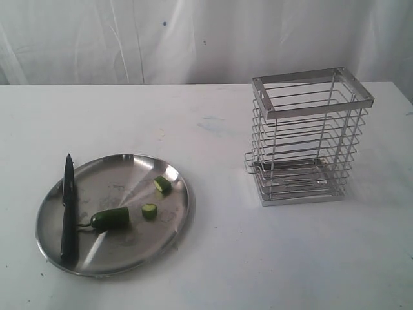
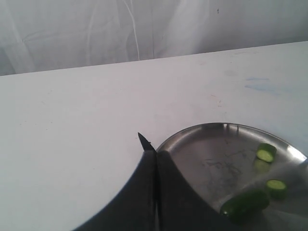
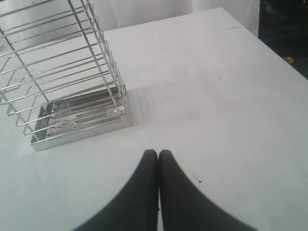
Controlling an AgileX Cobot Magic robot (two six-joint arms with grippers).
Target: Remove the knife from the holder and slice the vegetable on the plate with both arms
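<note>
**Slicing looks done; knife is lying on the plate, both arms are clear**

I am looking at the small green chilli-like vegetable [image 1: 110,219] lying on the large round stainless-steel plate [image 1: 169,227], a little toward the plate's near side, with its thin stem pointing at the knife. Two pale-centred cut rounds are sitting apart from it, one [image 1: 150,210] just beside its cut end and one [image 1: 162,184] farther toward the plate's far rim. The small paring knife with the slim black handle and dark pointed blade [image 1: 68,206] is resting along the plate's left edge, tip poking past the far rim.

I am judging the cutting step as finished or nearly so, with the knife set down. If another slice is wanted, I am thinking one gripper has to pin the vegetable while the other picks the knife up off the plate by its handle.

The left gripper [image 2: 156,159] is hanging to the left of the plate, nearer the table's front, its fingers pressed together and holding nothing. The right gripper [image 3: 158,154] is likewise closed and empty, near the tall silver wire holder [image 1: 310,139], which is standing well apart to the plate's right and showing nothing inside.

Everything is sitting on a white tabletop [image 1: 258,258] with faint smudges, and pale creased sheeting [image 1: 193,39] is hanging behind.
</note>
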